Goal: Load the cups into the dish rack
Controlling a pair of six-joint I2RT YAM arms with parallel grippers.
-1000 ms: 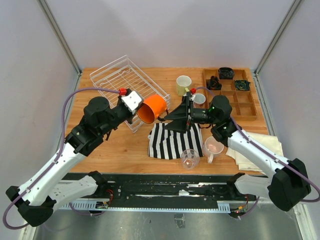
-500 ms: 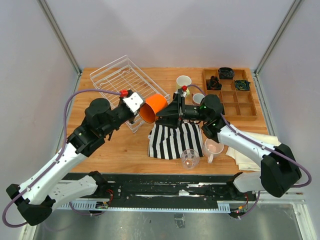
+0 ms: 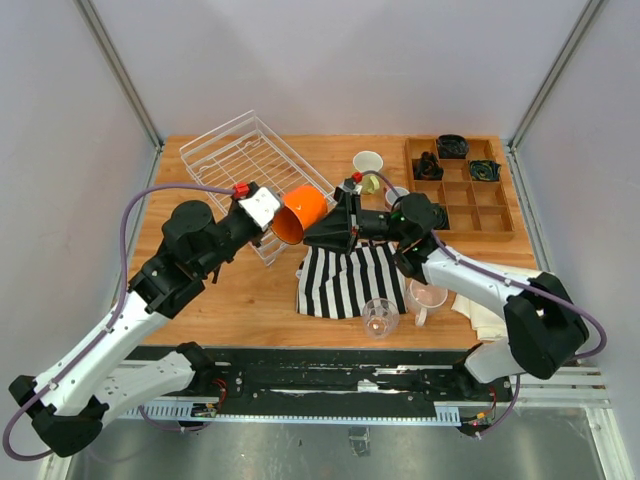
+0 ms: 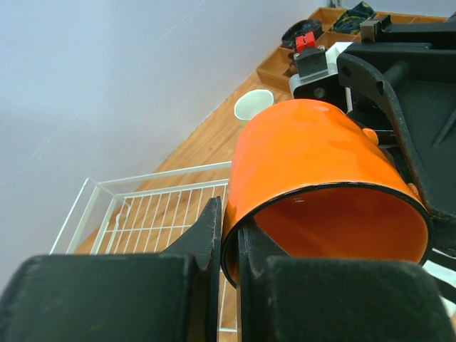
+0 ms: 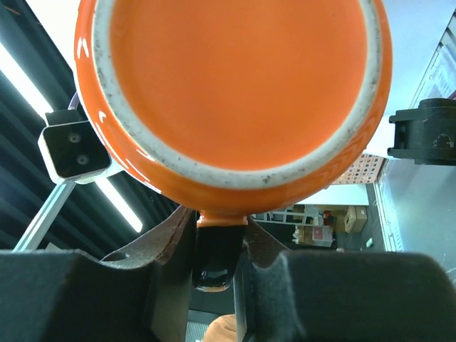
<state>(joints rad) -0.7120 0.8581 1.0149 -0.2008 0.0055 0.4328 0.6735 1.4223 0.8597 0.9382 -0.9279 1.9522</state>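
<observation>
The orange mug (image 3: 303, 212) is up in the air on its side, held by both arms at once. The left fingers (image 4: 206, 239) pinch its rim, one inside the mouth and one outside. The right fingers (image 5: 165, 249) are pressed on its handle from both sides, and the right wrist view shows the flat bottom of the mug. From above, the mug hangs over the near right edge of the dish rack (image 3: 240, 160). The rack sits at the far left of the counter (image 3: 250, 300), turned at a slant, one corner near the back edge. Bare wood shows between the rack and the near edge. Just under the right arm lies a striped cloth (image 3: 345, 285). A glass tumbler (image 3: 380, 318) stands at its near edge, with a pale pink mug (image 3: 427, 298) beside it. The yellow-green mug (image 3: 368, 163) stands behind the arms, between the rack and the wooden tray (image 3: 490, 205) in the far right corner.
</observation>
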